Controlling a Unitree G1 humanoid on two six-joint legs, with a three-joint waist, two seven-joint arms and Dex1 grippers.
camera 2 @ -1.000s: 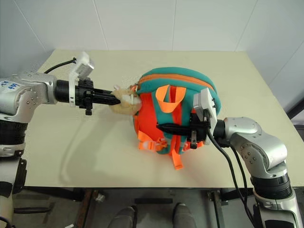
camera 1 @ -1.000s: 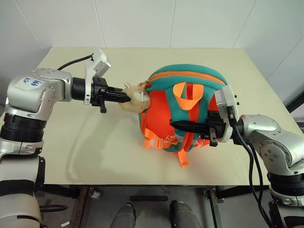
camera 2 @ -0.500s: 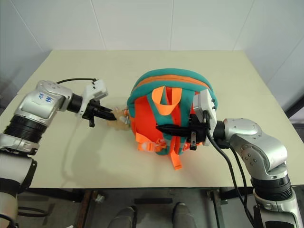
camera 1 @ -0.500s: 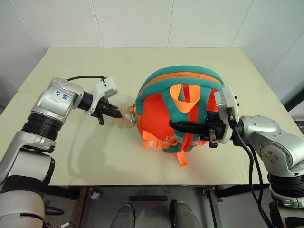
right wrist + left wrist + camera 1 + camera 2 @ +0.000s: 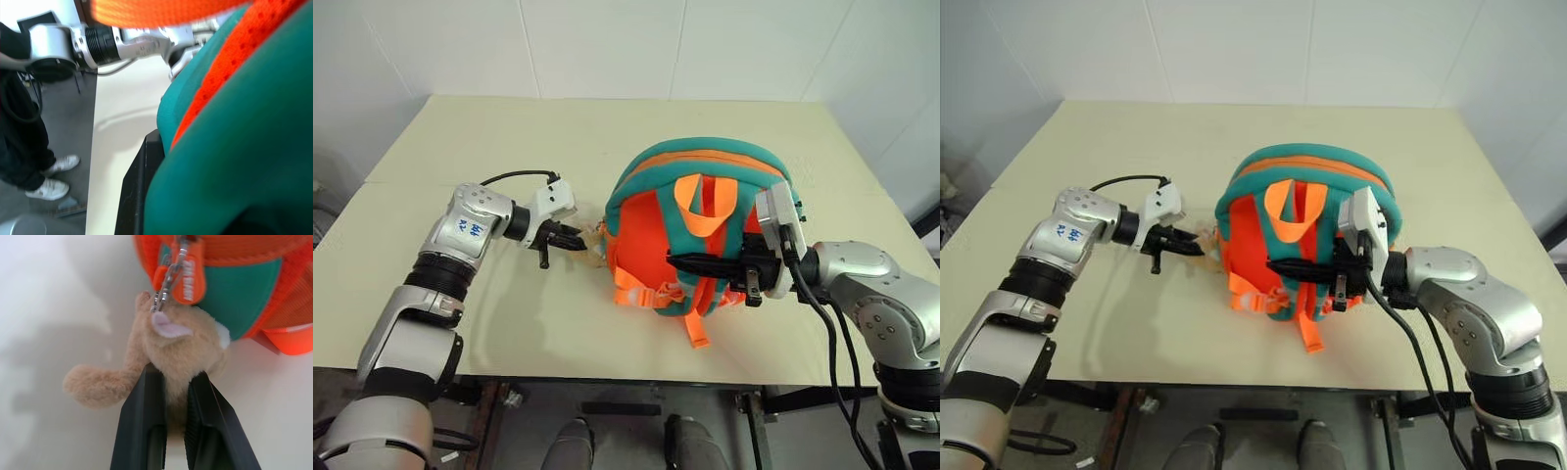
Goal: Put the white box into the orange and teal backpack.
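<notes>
- The orange and teal backpack [image 5: 700,230] lies on the cream bench [image 5: 489,127], strap side up, roughly at its middle; we see no white box anywhere, so we cannot say where it is — whether it already sits inside the pack cannot be read from here.
- Our left end effector [image 5: 168,382] is nearly closed, its two black fingers [image 5: 142,431] pinching the beige plush toy [image 5: 171,340] that hangs by a metal clip from an orange zip tag on the backpack's left edge.
- A second ago that left end effector held the toy up off the bench with the arm raised and straight; now the arm has folded and come down, and the toy lies low beside the pack's left side, close to the bench surface.
- Our right end effector [image 5: 690,262] reaches in level from the right across the near half of the pack, its fingers lying among the teal shoulder straps; it looks closed on strap or fabric, and it has kept its place over the last second.
- The backpack has settled slightly with the toy lowered.
- We judge the pull on the zip side has been relaxed; if the box is not yet packed, the opening must still be found and held wide.
</notes>
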